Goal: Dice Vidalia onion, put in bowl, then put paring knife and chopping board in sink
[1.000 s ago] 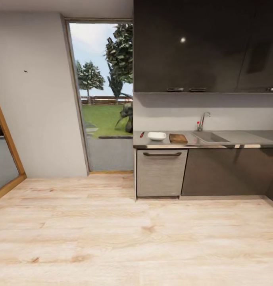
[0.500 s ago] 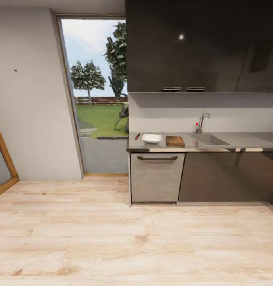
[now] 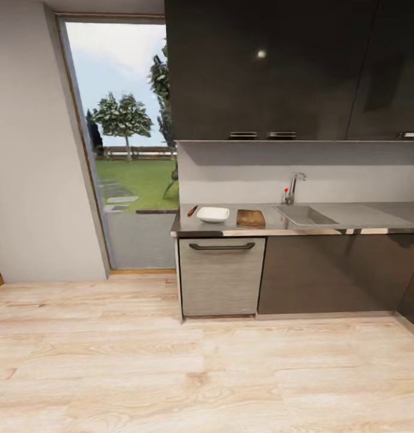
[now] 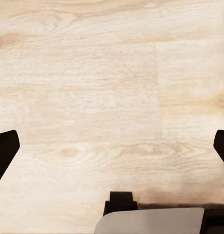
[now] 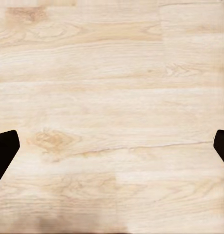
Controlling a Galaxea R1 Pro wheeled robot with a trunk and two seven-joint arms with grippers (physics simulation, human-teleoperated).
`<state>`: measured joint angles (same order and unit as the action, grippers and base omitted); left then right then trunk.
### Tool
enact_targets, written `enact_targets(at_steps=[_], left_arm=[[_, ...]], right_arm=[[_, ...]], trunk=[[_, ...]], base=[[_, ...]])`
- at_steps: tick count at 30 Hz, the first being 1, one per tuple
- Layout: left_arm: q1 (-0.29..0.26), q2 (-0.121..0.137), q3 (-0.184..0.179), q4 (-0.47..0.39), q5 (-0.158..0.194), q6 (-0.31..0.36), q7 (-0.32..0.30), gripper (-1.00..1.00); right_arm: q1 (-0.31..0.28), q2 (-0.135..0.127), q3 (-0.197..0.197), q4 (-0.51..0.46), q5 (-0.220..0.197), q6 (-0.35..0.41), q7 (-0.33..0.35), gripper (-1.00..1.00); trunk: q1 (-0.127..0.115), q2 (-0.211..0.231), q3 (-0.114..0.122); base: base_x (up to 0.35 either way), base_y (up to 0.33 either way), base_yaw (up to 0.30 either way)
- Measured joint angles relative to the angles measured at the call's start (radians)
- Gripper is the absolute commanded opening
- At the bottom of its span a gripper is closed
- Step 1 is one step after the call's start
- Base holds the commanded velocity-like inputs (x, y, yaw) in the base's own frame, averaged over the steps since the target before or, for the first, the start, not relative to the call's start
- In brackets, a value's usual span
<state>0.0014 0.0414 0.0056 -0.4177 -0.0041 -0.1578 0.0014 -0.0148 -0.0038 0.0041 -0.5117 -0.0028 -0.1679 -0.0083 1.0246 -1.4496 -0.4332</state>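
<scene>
Compared with a second ago, my head camera's whole picture is sliding leftward and the kitchen units are looming larger, so it is the camera that is travelling toward the countertop (image 3: 351, 224) while nothing on it is shifting. I am pointing both arms down at the pale wood-plank floor (image 3: 171, 373); my left gripper (image 4: 112, 146) and my right gripper (image 5: 112, 146) are both spread wide, dark fingertips at the far edges of their wrist views, and are gripping nothing. All the task's things are lying well ahead of and above both grippers. On the light grey steel countertop, the slim red-handled paring knife (image 3: 192, 210) is resting just beside the shallow white square bowl (image 3: 213, 214), and the dark brown wooden chopping board (image 3: 251, 218) is sitting between the bowl and the stainless-steel sink (image 3: 304, 214) with its chrome gooseneck tap (image 3: 293, 186). The onion is too far off to make out inside the basin. To do this approach well, I judge I should be rolling up square to the sink, stopping short of the dark cabinet fronts, then raising an open gripper over the basin rim.
</scene>
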Motion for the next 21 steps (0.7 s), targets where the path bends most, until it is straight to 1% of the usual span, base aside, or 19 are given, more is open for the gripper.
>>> enact_targets(at_steps=[21], left_arm=[[0.000,0.000,0.000,0.000,0.000,0.000,0.000,1.00]], right_arm=[[0.000,-0.002,0.001,0.000,0.000,-0.001,0.005,1.00]], trunk=[[0.000,0.000,0.000]], base=[[0.255,-0.239,-0.001]])
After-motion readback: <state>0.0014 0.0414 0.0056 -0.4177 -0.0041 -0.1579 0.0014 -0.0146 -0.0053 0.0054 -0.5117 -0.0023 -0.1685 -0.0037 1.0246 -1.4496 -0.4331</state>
